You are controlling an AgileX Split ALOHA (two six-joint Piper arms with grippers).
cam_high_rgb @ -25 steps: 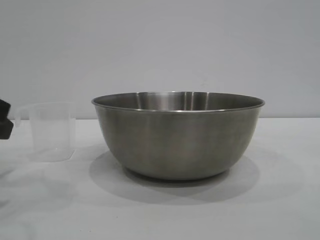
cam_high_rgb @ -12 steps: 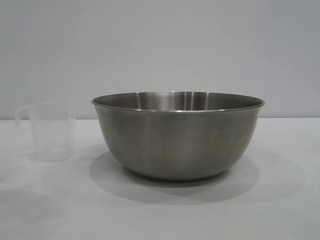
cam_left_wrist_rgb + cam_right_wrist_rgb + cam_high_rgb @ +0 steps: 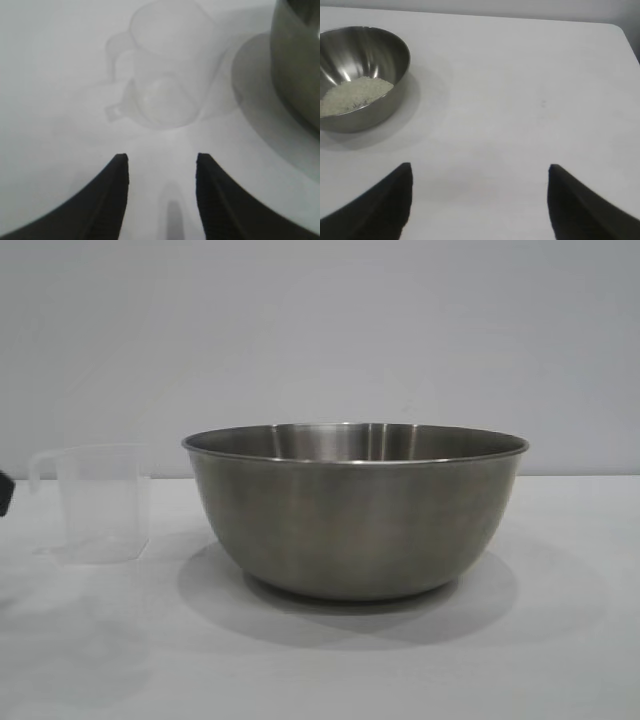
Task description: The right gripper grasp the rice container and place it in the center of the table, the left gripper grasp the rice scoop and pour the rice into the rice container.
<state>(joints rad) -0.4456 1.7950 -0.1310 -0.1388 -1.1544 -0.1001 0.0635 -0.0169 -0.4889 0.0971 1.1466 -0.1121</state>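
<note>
The rice container (image 3: 355, 515), a big steel bowl, stands in the middle of the white table (image 3: 560, 640). A shallow layer of rice (image 3: 355, 94) lies in its bottom, seen in the right wrist view. The rice scoop (image 3: 95, 502), a clear plastic cup, stands upright to the bowl's left with its loop handle turned away from the bowl. No grains show inside it. My left gripper (image 3: 161, 156) is open a short way back from the scoop (image 3: 165, 85), holding nothing. My right gripper (image 3: 480, 166) is wide open over bare table, well away from the bowl (image 3: 360, 75).
The bowl's side (image 3: 297, 65) rises close beside the scoop. In the exterior view only a black sliver of the left arm shows at the left edge. A plain grey wall stands behind the table.
The black left claw next to the scoop's handle drew out of the exterior view, and now only a sliver of it shows at the edge. Bowl and scoop stayed put.
</note>
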